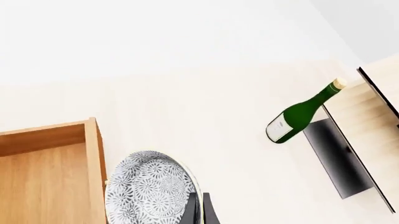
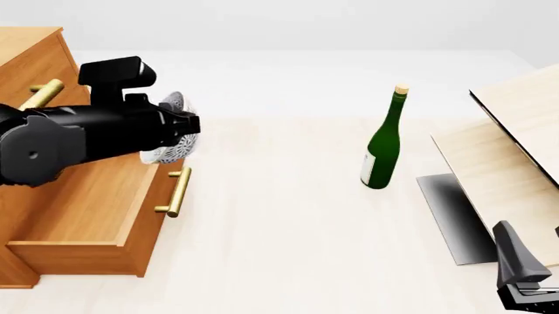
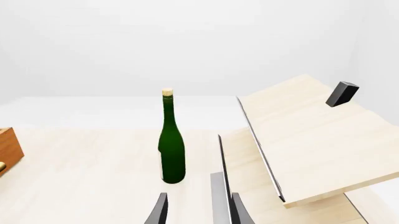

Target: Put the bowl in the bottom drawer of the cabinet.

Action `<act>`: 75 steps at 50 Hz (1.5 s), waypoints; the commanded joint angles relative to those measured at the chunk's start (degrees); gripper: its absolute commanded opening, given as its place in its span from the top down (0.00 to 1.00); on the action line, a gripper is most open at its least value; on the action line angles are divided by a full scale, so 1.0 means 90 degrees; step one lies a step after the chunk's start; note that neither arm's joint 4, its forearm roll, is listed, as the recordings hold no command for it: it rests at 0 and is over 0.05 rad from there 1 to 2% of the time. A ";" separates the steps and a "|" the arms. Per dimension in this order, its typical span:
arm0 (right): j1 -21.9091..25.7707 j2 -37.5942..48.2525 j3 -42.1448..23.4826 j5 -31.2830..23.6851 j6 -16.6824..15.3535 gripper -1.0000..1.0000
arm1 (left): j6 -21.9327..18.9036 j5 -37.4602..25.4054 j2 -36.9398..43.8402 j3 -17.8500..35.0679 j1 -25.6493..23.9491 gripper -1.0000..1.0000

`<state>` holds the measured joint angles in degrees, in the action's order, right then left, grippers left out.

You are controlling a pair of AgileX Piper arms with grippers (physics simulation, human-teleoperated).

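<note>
My left gripper (image 2: 185,125) is shut on the rim of the bowl (image 2: 169,152), a white bowl with a grey-blue pattern held tilted on its side. It hangs above the front wall of the bottom drawer (image 2: 78,258), which stands pulled open from the cabinet (image 2: 31,52). In the left wrist view the bowl (image 1: 149,186) sits beside the drawer's front wall (image 1: 93,158), with the left gripper (image 1: 199,211) pinching its edge. My right gripper (image 3: 196,210) is open and holds nothing, low at the near right (image 2: 522,278).
A green wine bottle (image 2: 383,147) stands upright mid-table. Pale wooden boards (image 2: 515,124) lean at the right over a dark plate (image 2: 450,216). The drawer's brass handle (image 2: 177,191) juts toward the table's middle.
</note>
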<state>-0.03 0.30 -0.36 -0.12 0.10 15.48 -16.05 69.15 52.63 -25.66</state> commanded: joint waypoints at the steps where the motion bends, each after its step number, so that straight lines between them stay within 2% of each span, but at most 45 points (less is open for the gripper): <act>1: 0.0000 -0.0001 0.0000 0.0000 0.0000 0.00 | -0.0045 0.0030 -0.0387 -0.0225 0.0283 1.00; 24: 0.0001 0.0000 0.0000 0.0000 0.0000 0.00 | 0.0080 0.0121 -0.1127 -0.0905 0.1043 1.00; 49: -0.0001 0.0000 0.0000 0.0000 0.0000 0.00 | 0.0182 0.0172 -0.1314 -0.1348 0.1612 1.00; 62: 0.0001 0.0000 0.0000 0.0000 -0.0001 0.00 | 0.0260 0.0309 -0.1331 -0.1637 0.1776 1.00; 75: 0.0002 0.0000 0.0000 0.0000 -0.0001 0.00 | 0.0508 0.0743 -0.1042 -0.1981 0.1650 1.00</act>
<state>-0.03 0.29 -0.36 -0.12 0.10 19.15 -11.55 58.71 36.50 -10.67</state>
